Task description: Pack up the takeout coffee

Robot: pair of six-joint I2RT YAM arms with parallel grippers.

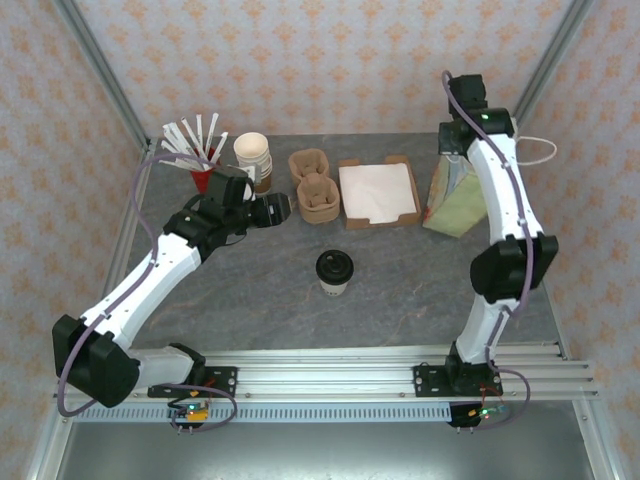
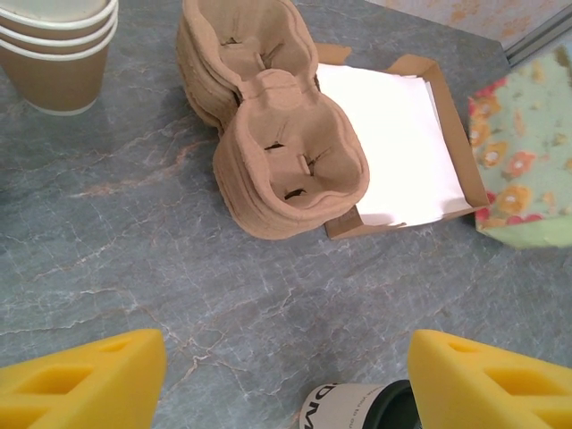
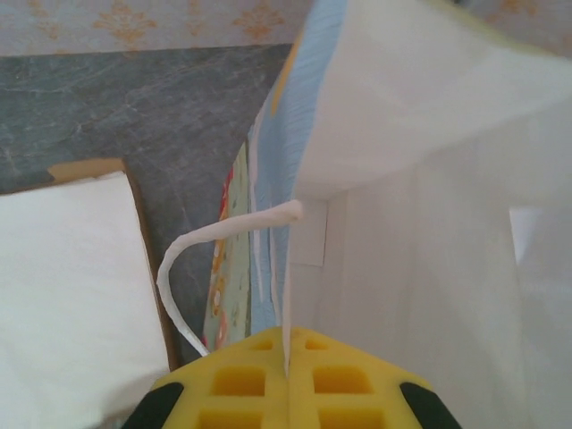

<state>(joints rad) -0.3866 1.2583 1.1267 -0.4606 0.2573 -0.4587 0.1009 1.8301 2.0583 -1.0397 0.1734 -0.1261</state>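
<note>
Takeout coffee (image 1: 334,271) stands upright on the table (image 1: 400,295), lid on, in the bare middle ground between the two arms and in front of the supplies along the back.

**Current step**
- Left gripper (image 2: 284,380): jaws spread wide, nothing held. It hovers well above the table, and the coffee shows at the bottom edge of the left wrist view, just beside the right-hand finger.
- Right gripper (image 3: 288,380): fingers pressed together on the top edge of the paper bag (image 1: 455,200), pinching one wall. The white inside of the bag lies beyond it.
- We judge that the bag is being secured and opened. The coffee is not yet picked up.

**Next move**
- We hold the bag mouth open and steady.
- We bring the left gripper around the cup body below the lid, close gently, and keep the cup upright while carrying it right toward the bag.

**Surroundings**
- Red cup of wrapped straws (image 1: 195,145).
- Stack of lidless cups (image 2: 58,45).
- Pulp cup carriers (image 2: 277,134).
- Cardboard box of napkins (image 2: 393,134), touching the carriers.

**Obstructions**
- The napkin box sits just beside the bag.
- The right arm reaches over the bag.
- The bag's handle (image 3: 206,246) loops beside the mouth and could snag.
- We cannot tell how wide the mouth stands.
</note>
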